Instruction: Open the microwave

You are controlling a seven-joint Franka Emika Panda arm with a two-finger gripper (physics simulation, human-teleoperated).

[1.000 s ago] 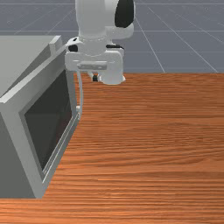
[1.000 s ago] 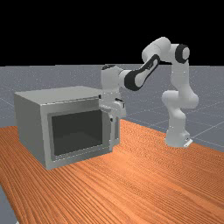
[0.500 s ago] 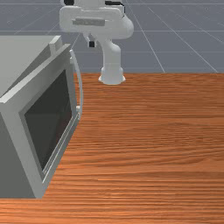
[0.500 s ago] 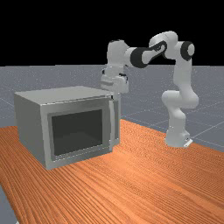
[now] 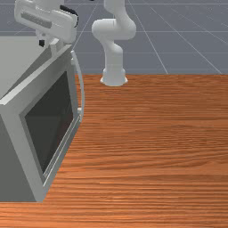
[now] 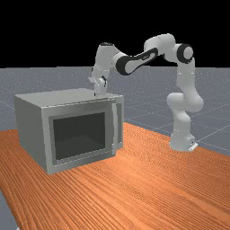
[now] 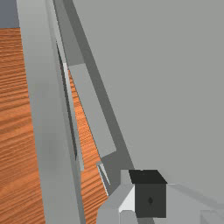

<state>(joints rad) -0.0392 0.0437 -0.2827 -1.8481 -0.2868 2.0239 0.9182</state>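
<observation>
The gripper (image 5: 42, 43) hangs tilted at the handle-side end of the microwave's top (image 5: 20, 53) in the front view. In the far view the gripper (image 6: 99, 93) is over the top's right part, behind the door's upper edge. Part of the gripper (image 7: 150, 192) stands over the grey housing in the wrist view. The microwave door (image 5: 49, 120) is ajar, with a narrow wedge-shaped gap behind it, widest at the handle side. Its curved handle (image 5: 81, 89) stands free of the gripper. Whether the gripper touches the microwave I cannot tell.
The microwave's housing (image 6: 31, 128) stands on the wooden table (image 6: 148, 179), left of the arm's base (image 6: 181, 141) in the far view. A raised block (image 5: 57, 46) rises beside the gap, close to the gripper.
My hand has first risen from beside the handle, then swung to the front view's left, tilting and coming lower over the microwave's top. The door's angle looks the same.
</observation>
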